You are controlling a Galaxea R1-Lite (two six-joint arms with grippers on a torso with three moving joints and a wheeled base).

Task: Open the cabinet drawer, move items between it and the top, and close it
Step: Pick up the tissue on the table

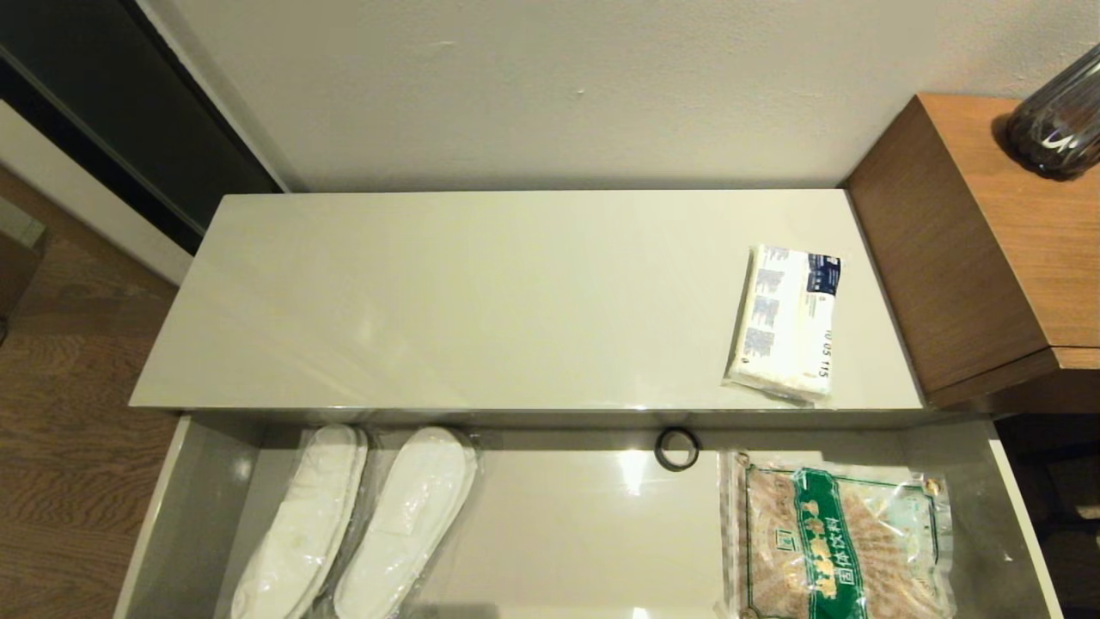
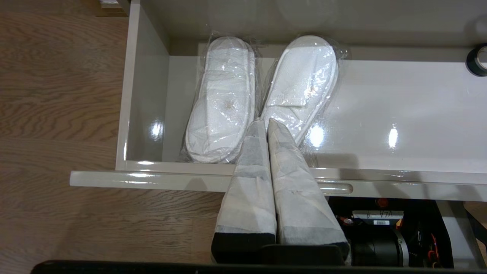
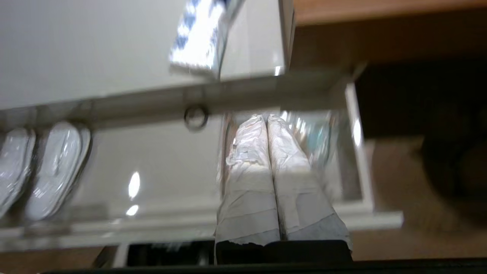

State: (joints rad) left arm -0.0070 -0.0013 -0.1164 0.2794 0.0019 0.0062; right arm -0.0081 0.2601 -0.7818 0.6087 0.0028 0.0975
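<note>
The drawer (image 1: 1018, 499) stands pulled out below the front edge of the worktop (image 1: 481, 301), and everything else sits in relation to that edge. On the worktop, near its right end and just behind the front edge, lies the white packet (image 1: 786, 320) with blue print blocks and a dark label. Inside the drawer, right under the edge, a small black ring (image 1: 677, 449) rests on the floor of the drawer. To the right of the ring and a little nearer the robot lies the clear packet (image 1: 838, 542) with a green label and tan contents. At the drawer's left end a pair of white slippers (image 1: 357, 524) in clear plastic lies side by side.

The left gripper (image 2: 266, 123) hangs over the drawer's front rim, near the slippers, its jaws pressed together and empty. The right gripper (image 3: 265, 118) hangs over the clear packet, jaws likewise pressed together and holding nothing. A brown wooden cabinet (image 1: 988, 249) stands against the worktop's right end.
</note>
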